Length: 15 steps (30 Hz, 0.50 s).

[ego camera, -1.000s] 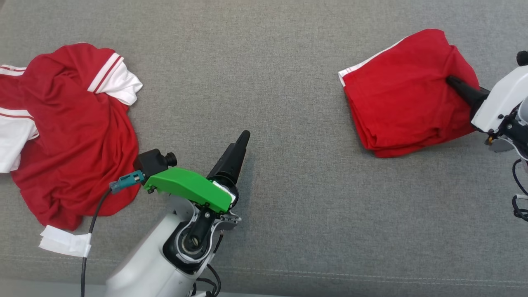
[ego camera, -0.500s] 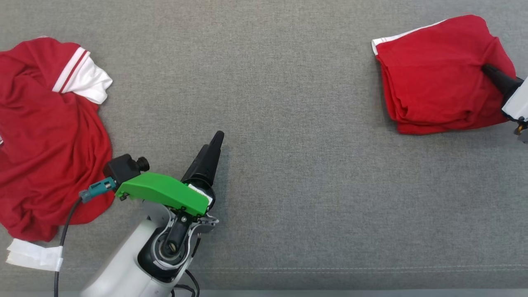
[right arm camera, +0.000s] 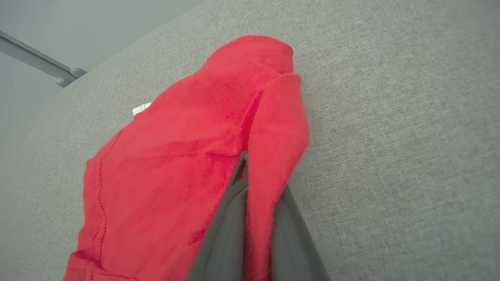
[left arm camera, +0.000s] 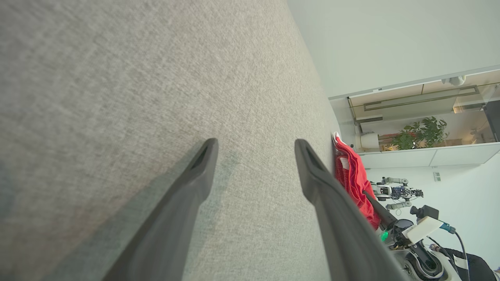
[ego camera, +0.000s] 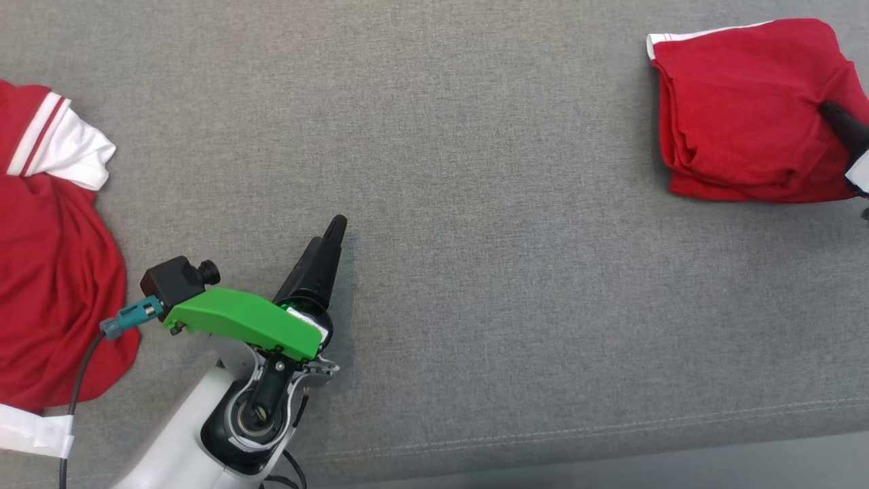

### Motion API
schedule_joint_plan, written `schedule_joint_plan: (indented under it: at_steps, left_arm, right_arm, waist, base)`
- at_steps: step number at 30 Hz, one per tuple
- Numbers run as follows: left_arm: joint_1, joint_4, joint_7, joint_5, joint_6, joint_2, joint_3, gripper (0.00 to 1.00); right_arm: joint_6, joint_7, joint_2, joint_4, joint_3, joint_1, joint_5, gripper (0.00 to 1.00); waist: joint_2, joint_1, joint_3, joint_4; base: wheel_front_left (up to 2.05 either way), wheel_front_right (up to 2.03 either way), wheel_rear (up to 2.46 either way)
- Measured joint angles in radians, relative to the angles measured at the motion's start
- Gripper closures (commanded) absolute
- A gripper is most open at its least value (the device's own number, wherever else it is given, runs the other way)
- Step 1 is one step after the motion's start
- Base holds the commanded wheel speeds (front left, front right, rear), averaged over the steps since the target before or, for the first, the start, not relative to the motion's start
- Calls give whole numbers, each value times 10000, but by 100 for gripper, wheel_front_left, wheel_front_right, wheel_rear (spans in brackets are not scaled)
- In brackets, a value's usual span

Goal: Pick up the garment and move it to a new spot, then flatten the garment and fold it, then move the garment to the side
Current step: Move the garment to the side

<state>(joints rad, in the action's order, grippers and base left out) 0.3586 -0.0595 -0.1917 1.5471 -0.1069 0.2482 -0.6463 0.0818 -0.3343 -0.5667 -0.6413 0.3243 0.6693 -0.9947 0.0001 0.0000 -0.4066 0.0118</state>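
Observation:
The garment (ego camera: 740, 109) is a folded red bundle with a white edge, lying at the far right of the grey cushion (ego camera: 475, 170). My right gripper (ego camera: 834, 114) is shut on its right-hand edge; in the right wrist view a fold of the red garment (right arm camera: 175, 156) is pinched between the right gripper's (right arm camera: 250, 175) fingers. Low on the left, apart from any cloth, my left gripper (ego camera: 333, 234) hovers over bare cushion. Its jaws stand wide open in the left wrist view (left arm camera: 254, 144), with the garment (left arm camera: 353, 175) far off to the right.
A second, crumpled red and white garment (ego camera: 47, 272) lies at the cushion's left edge, beside my left wrist's green camera mount (ego camera: 244, 322). The cushion's front seam (ego camera: 611, 424) runs along the bottom. Broad bare fabric separates the two garments.
The right gripper has drawn the folded garment farther right and up, away from the crumpled one. The head view has also turned, sliding the crumpled garment partly off the left edge.

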Motion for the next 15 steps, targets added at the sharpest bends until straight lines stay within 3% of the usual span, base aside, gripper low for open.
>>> schedule_joint_plan:
  at_steps: [10,12,15]
  left_arm:
    - [-17,416,59,-15,-125,178,-27,0]
    - [-48,472,59,-17,-128,194,-25,0]
    - [-117,562,61,-15,-159,205,-23,0]
  right_arm:
    - [0,437,-418,-477,-29,-12,351,100]
    - [-102,704,-571,-529,77,-13,738,0]
    - [-301,1034,-729,-637,142,-13,1101,0]
  waist:
    - [0,0,-89,360]
    - [0,0,-99,376]
    - [0,0,-114,390]
  base:
    - [0,0,0]
    - [0,0,0]
    - [0,0,0]
